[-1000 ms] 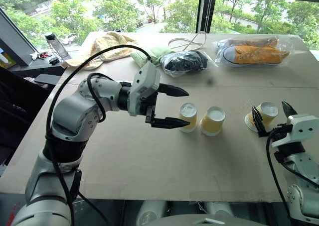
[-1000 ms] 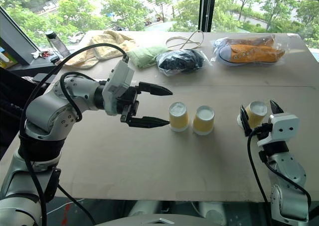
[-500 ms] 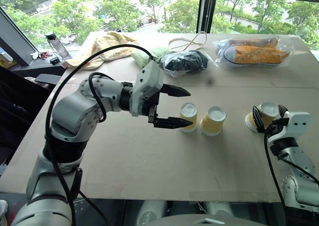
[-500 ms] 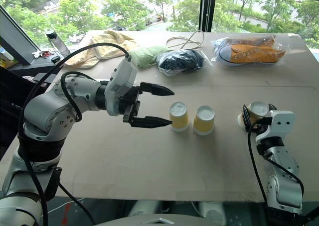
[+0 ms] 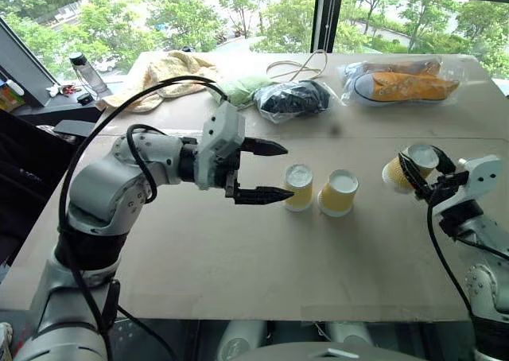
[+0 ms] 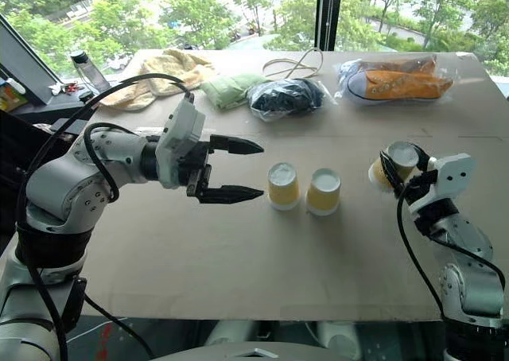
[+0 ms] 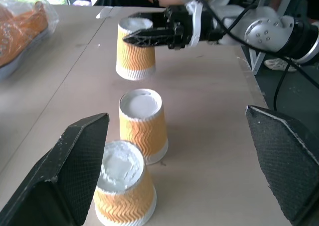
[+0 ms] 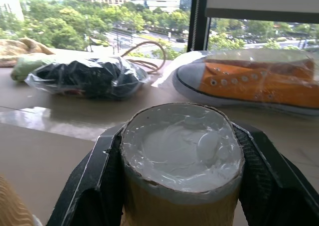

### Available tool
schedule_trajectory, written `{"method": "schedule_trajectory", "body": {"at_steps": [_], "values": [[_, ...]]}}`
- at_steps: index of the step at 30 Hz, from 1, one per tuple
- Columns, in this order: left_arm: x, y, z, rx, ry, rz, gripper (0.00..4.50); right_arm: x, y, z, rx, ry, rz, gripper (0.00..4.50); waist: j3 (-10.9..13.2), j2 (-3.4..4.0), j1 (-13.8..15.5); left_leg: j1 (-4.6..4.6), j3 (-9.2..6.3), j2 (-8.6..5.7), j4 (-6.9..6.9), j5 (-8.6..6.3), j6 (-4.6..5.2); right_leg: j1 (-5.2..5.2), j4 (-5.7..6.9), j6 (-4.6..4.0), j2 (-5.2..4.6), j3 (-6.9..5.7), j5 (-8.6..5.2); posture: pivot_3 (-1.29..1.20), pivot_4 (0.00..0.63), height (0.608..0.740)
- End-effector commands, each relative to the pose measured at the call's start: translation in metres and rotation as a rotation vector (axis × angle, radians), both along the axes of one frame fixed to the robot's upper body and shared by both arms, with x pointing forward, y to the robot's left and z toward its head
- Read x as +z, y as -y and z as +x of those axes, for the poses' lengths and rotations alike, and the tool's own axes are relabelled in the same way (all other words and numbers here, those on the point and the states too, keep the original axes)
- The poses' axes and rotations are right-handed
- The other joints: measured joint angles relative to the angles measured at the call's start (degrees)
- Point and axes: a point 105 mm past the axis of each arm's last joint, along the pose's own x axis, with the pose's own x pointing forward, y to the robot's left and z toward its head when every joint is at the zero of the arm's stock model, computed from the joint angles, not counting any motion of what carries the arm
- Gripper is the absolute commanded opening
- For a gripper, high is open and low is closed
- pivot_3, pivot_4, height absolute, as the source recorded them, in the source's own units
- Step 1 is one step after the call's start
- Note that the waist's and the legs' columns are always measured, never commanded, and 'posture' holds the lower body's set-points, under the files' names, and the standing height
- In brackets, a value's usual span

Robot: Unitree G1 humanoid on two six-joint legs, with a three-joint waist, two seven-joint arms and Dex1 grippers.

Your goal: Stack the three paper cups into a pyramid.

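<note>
Left wrist view: ribbed yellow cups [image 7: 142,124], upturned.

Both eye views look down over the table [image 5: 238,258], while each wrist view sits close and low, all but the right wrist view showing the three paper cups [image 7: 142,121].

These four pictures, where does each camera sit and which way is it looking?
Left and right eye views: on the head, looking forward and down over the table; both arms show.
Left wrist view: on the left arm, looking past its open fingers along the cup row toward the right gripper.
Right wrist view: on the right arm, looking at the held cup and a bagged orange shoe.
Shared: all show the held cup; the head and left wrist views show the two standing cups.
</note>
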Motion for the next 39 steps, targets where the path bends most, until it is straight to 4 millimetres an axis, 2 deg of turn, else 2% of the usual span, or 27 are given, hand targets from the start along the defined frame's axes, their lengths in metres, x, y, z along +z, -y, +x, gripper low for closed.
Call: {"method": "schedule_trajectory", "body": {"at_steps": [1, 7, 13, 26, 35, 36, 39], "values": [[0.009, -0.008, -0.006, 0.042, 0.057, -0.022, 4.5, 0.037, -0.046, -0.016, 0.316, 0.039, -0.02, 2.16, 0.02, -0.01, 0.03, -0.03, -0.02, 0.01, 0.04, -0.01, 0.02, 0.0, -0.02, 0.0, -0.01, -0.01, 0.0, 0.0, 0.15, 0.74], [0.005, -0.009, -0.012, 0.07, 0.049, -0.027, 4.5, 0.058, -0.075, -0.013, 0.475, 0.041, -0.062, 2.16, 0.05, -0.09, 0.54, -0.11, -0.05, 0.0, 0.13, -0.03, 0.04, 0.03, -0.1, 0.01, -0.07, -0.09, 0.01, 0.0, 0.15, 0.74], [0.005, -0.008, -0.015, 0.085, 0.047, -0.034, 4.5, 0.055, -0.091, -0.014, 0.571, -0.002, -0.094, 2.16, 0.05, -0.1, 0.71, -0.21, -0.08, 0.0, 0.12, -0.02, 0.03, 0.0, -0.23, 0.01, -0.07, -0.14, 0.01, 0.0, 0.15, 0.74], [0.004, -0.01, -0.016, 0.104, 0.048, -0.037, 4.5, 0.042, -0.098, -0.006, 0.584, -0.034, -0.147, 2.16, 0.05, -0.09, 0.62, -0.21, -0.08, 0.0, 0.12, -0.02, 0.03, -0.01, -0.23, 0.01, -0.07, -0.14, 0.01, 0.0, 0.15, 0.74], [0.004, -0.01, -0.015, 0.104, 0.053, -0.038, 4.5, 0.043, -0.101, -0.002, 0.567, -0.009, -0.145, 2.16, 0.05, -0.09, 0.6, -0.21, -0.08, 0.0, 0.12, -0.02, 0.02, -0.01, -0.23, 0.01, -0.07, -0.14, 0.02, 0.0, 0.15, 0.74], [0.004, -0.01, -0.015, 0.104, 0.053, -0.038, 4.5, 0.044, -0.101, -0.002, 0.57, -0.006, -0.144, 3.22, 0.05, -0.09, 0.6, -0.21, -0.08, 0.0, 0.12, -0.02, 0.02, -0.01, -0.23, 0.01, -0.07, -0.14, 0.02, 0.0, 0.15, 0.74], [0.005, -0.01, -0.015, 0.105, 0.054, -0.036, 4.5, 0.044, -0.101, -0.003, 0.576, -0.002, -0.139, 4.46, 0.05, -0.09, 0.6, -0.21, -0.08, 0.0, 0.12, -0.02, 0.01, -0.02, -0.23, 0.01, -0.07, -0.14, 0.02, 0.0, 0.15, 0.74]]}}
